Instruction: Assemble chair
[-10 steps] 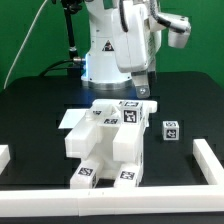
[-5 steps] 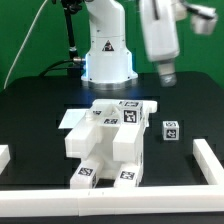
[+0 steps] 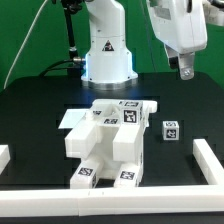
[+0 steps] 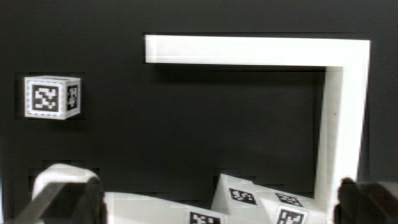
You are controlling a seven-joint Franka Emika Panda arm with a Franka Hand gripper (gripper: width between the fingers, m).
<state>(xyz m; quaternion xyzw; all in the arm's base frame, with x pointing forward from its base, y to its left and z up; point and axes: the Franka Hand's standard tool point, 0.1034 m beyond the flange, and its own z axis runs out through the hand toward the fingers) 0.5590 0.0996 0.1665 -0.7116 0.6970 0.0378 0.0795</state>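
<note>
The white blocky chair assembly point(image 3: 108, 143) with several black-and-white tags stands in the middle of the black table. A small loose white tagged piece point(image 3: 171, 130) stands to the exterior view's right of it. My gripper point(image 3: 185, 70) hangs high above the table, behind and to the right of the chair, well clear of both, and holds nothing. In the wrist view its two dark fingers point(image 4: 59, 198) stand wide apart, with the chair's tagged top point(image 4: 249, 201) between and below them, and the loose piece point(image 4: 55, 97) off to one side.
Long plain white border rails lie at the table's edge, on the exterior view's right point(image 3: 208, 158) and along the front point(image 3: 110, 196); a rail corner shows in the wrist view point(image 4: 331, 80). The robot base point(image 3: 105, 55) stands behind the chair.
My gripper has risen slightly and moved to the exterior view's right, still high over the table. The chair and loose piece have not moved.
</note>
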